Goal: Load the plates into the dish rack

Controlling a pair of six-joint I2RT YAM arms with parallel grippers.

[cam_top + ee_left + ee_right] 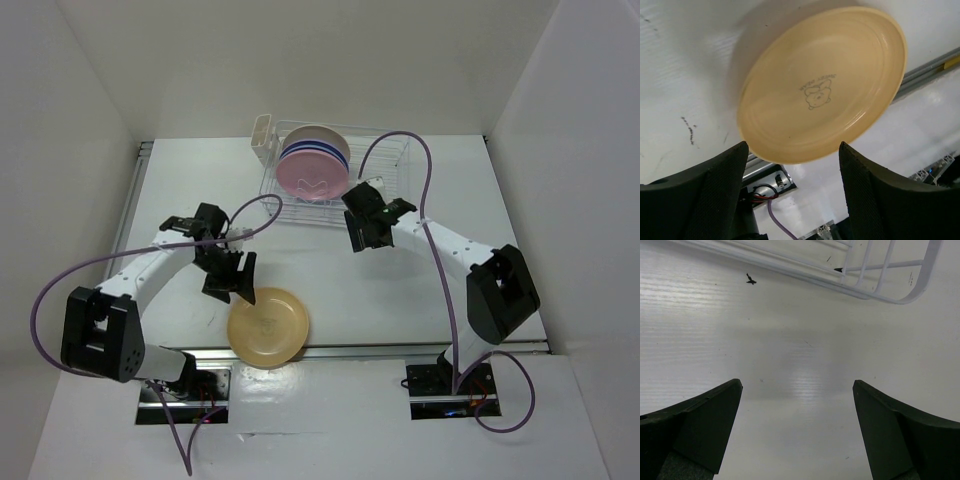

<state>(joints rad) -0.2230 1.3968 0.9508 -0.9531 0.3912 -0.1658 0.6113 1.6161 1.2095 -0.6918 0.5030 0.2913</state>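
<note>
The yellow-orange plate [268, 327] lies flat at the table's front, its near rim over the metal edge rail. In the left wrist view this plate [822, 85] fills the upper frame, with a small bear print at its middle. My left gripper [232, 280] is open and empty, hovering just up-left of the plate; in its own view [792, 146] the jaws straddle the plate's near rim without touching. The white wire dish rack [385, 160] stands at the back and holds the pink plate [312, 178] upright in front, with purple, light blue and cream plates behind it. My right gripper [362, 235] is open and empty by the rack's front right.
A white cutlery holder [263, 135] sits at the rack's back left corner. The rack's corner wires [880, 290] show at the top of the right wrist view, above bare table between my right gripper's [797, 385] jaws. White walls enclose the table on three sides.
</note>
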